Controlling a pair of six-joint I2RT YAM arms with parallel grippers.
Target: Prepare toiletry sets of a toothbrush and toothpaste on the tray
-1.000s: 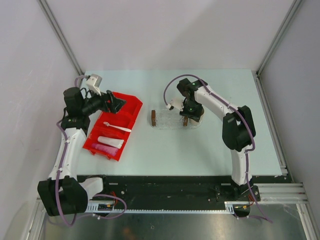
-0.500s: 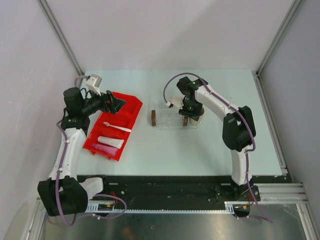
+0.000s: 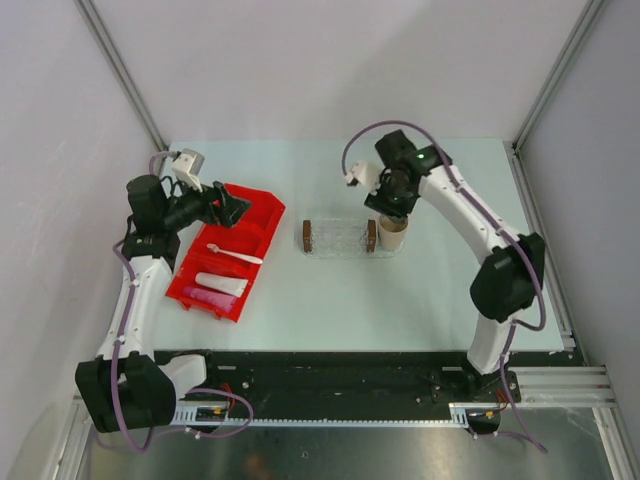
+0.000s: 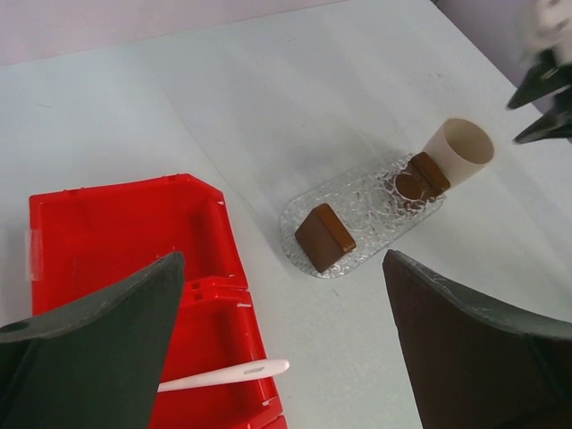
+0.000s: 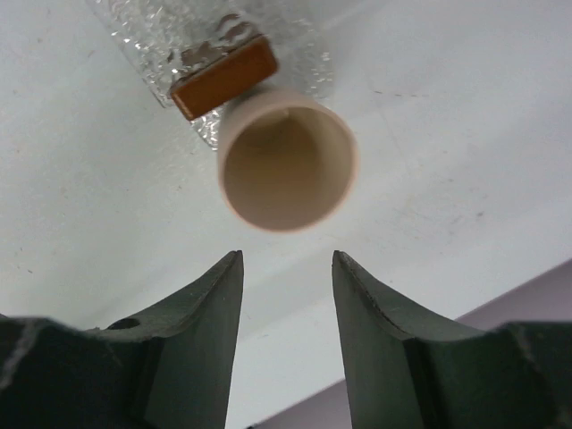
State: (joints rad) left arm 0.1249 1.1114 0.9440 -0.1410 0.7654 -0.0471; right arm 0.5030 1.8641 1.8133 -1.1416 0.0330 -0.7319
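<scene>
The clear tray (image 3: 340, 240) lies mid-table with a dark brown block (image 3: 307, 234) at each short end. In the red bin (image 3: 262, 215) lie the white toothbrush (image 3: 236, 255), a white toothpaste tube (image 3: 220, 283) and a pink tube (image 3: 205, 296). My left gripper (image 3: 232, 208) hovers wide open over the bin's far end; its wrist view shows the toothbrush (image 4: 223, 375) below and the tray (image 4: 362, 201) ahead. My right gripper (image 5: 286, 255) is open and holds nothing, just behind a tan paper cup (image 5: 288, 159). In the top view the right gripper (image 3: 391, 205) is above that cup.
The tan cup (image 3: 392, 234) stands upright against the tray's right-end block (image 4: 424, 174); whether it rests on the tray's rim I cannot tell. Grey enclosure walls surround the table. The right gripper's fingers (image 4: 541, 94) show at the left wrist view's top right.
My right gripper has opened and drawn up and back from the tray's right end, leaving the cup standing there. The left arm has not moved.
</scene>
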